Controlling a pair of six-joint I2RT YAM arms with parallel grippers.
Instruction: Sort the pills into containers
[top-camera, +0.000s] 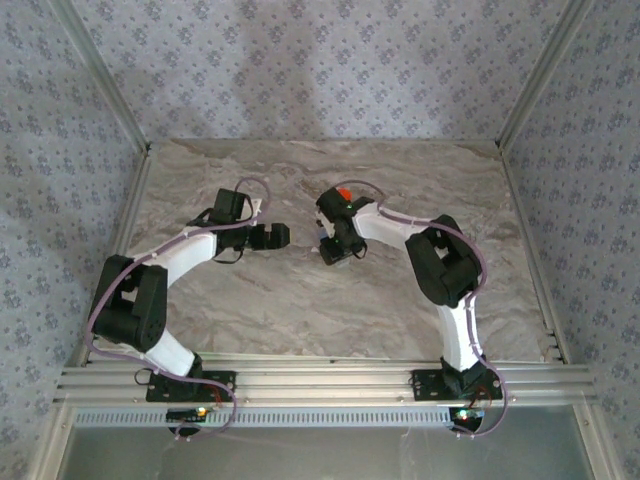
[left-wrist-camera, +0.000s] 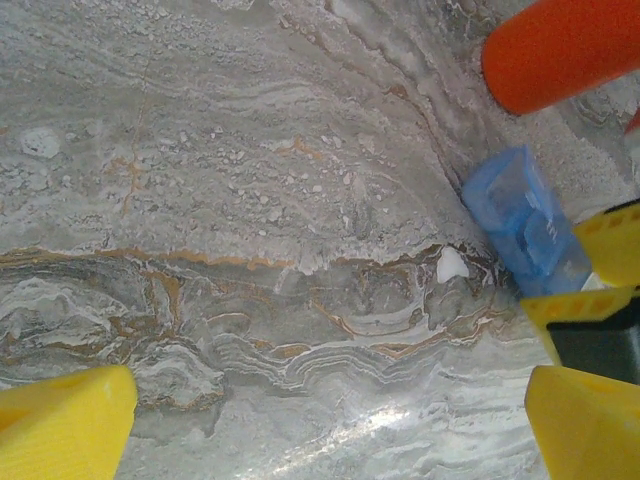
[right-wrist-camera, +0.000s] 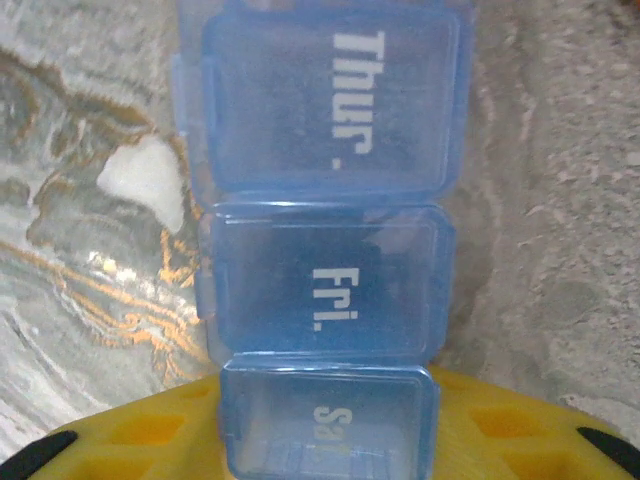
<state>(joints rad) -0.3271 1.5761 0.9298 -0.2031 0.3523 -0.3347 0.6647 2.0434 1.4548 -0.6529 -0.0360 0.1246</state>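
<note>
Evidently, the pillbox (right-wrist-camera: 325, 270), lying on the counter (left-wrist-camera: 250, 150) beside a white pill (left-wrist-camera: 452, 264), is clamped at its Sat end by the right end effector (left-wrist-camera: 590, 272), seemingly to steady it, while the left end effector (left-wrist-camera: 325, 425) is held released.

Grey veined marble tabletop (top-camera: 300, 310), enclosed by walls (top-camera: 320, 60) papered in pale floral pattern, edged by aluminium posts (top-camera: 100, 75), lit softly

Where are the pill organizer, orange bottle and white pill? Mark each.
pill organizer (right-wrist-camera: 325, 285), right wrist view, on the Fri. lid.
orange bottle (left-wrist-camera: 565, 50), left wrist view, on its side.
white pill (left-wrist-camera: 452, 264), left wrist view, on its middle.
</note>
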